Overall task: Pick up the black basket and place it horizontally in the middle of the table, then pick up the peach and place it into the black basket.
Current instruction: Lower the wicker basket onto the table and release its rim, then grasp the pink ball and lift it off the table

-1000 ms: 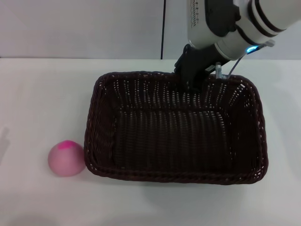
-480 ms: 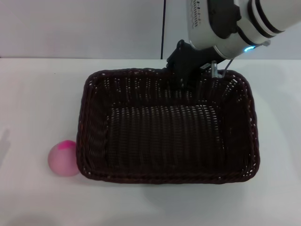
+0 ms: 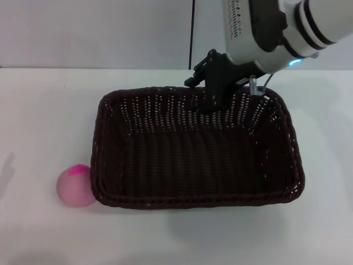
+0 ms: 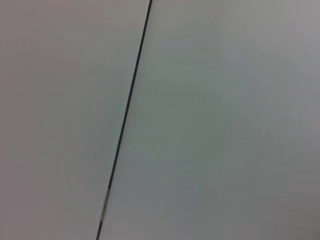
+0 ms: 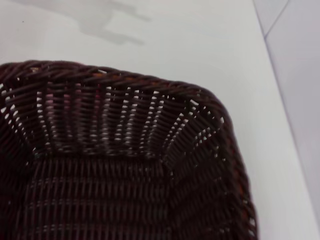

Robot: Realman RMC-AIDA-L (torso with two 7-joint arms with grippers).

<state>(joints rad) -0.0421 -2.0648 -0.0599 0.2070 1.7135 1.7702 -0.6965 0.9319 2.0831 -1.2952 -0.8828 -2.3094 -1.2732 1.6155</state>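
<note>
While the right gripper [image 3: 219,98] lets go of the black basket's [image 3: 193,160] far rim, the basket has settled flatter since before, touching the peach [image 3: 76,185].

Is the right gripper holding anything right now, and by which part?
No: the right gripper is letting go of the black basket at the far rim, right of its middle.

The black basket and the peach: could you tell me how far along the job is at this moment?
Nothing looks finished. In hand: the right gripper sits at the far rim of the black basket, which lies lengthwise across the table, roughly mid-table; release is under way. Left: the peach rests on the table against the basket's left near corner, outside it, not yet picked up. The left gripper is out of view.
</note>
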